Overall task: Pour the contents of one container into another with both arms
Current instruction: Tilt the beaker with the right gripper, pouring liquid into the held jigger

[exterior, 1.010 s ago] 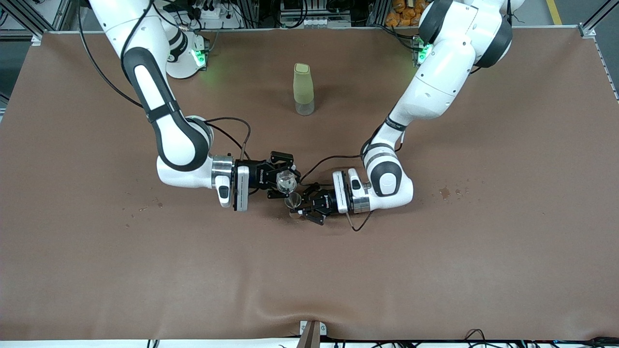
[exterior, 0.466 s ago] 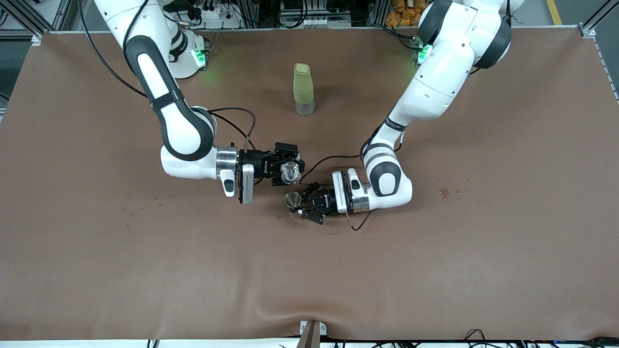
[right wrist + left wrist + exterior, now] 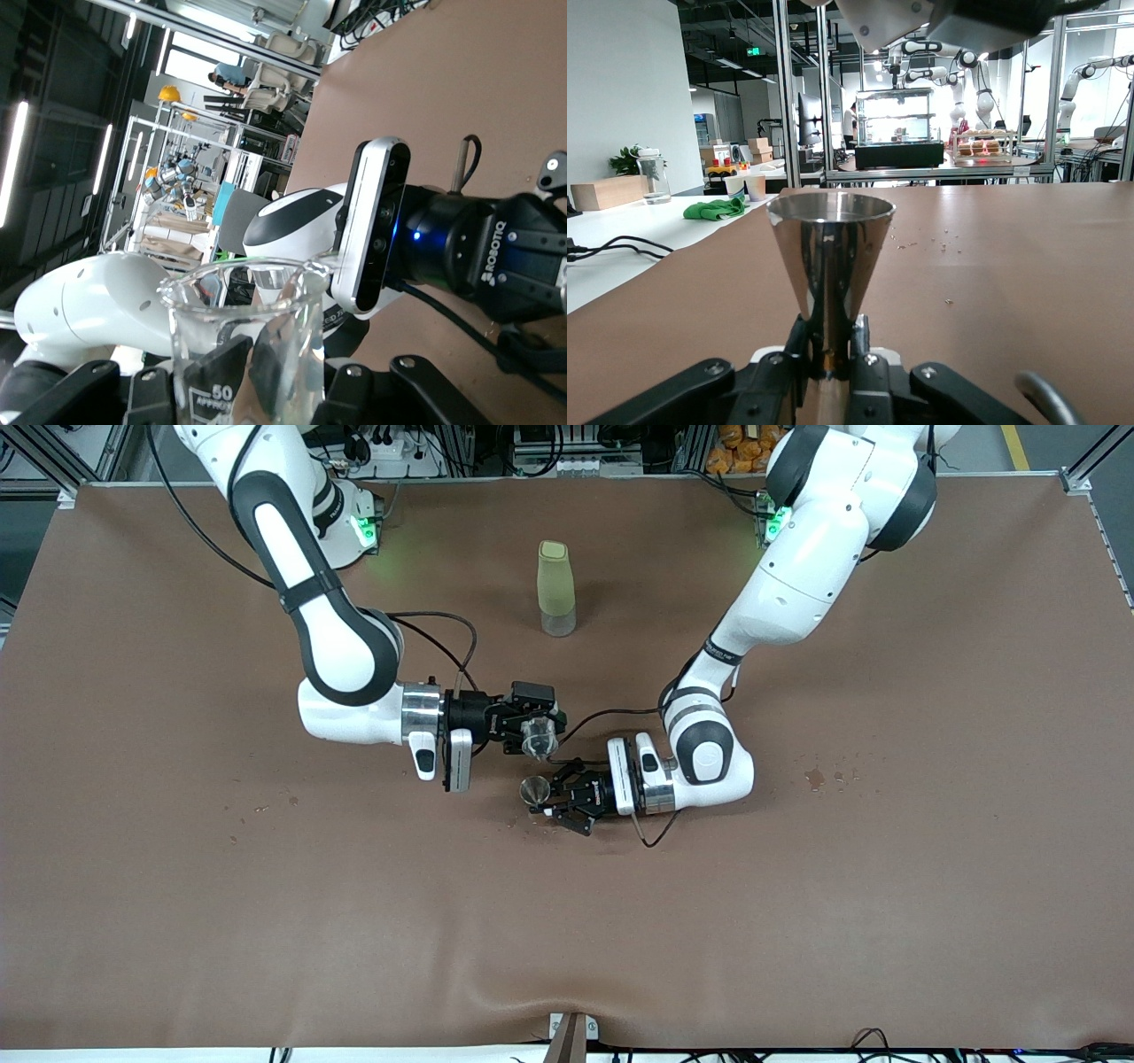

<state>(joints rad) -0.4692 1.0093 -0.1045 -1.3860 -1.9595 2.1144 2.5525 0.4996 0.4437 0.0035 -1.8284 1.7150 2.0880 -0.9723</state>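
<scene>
The tiny clear glass cup (image 3: 538, 738) is held tilted in the air by my right gripper (image 3: 530, 731), which is shut on it. In the right wrist view the glass cup (image 3: 244, 341) fills the foreground, marked "50", with the black fingers (image 3: 217, 376) showing through it. Just beside it, low over the table's middle, the silvery metal cone cup (image 3: 534, 789) stands upright in my left gripper (image 3: 551, 803). The left wrist view shows the cone cup (image 3: 830, 252) with my left gripper (image 3: 831, 354) shut on its thin stem. The two cups are close but apart.
A tall pale-green bottle (image 3: 556, 588) with a clear base stands on the brown table cover (image 3: 797, 921), nearer the robots' bases. Small stains (image 3: 816, 779) mark the cover toward the left arm's end. Black cables (image 3: 611, 713) loop beside both wrists.
My right gripper has carried the glass cup away from the metal cup, toward the bases, and rolled its wrist. The left gripper and metal cup have barely moved.
</scene>
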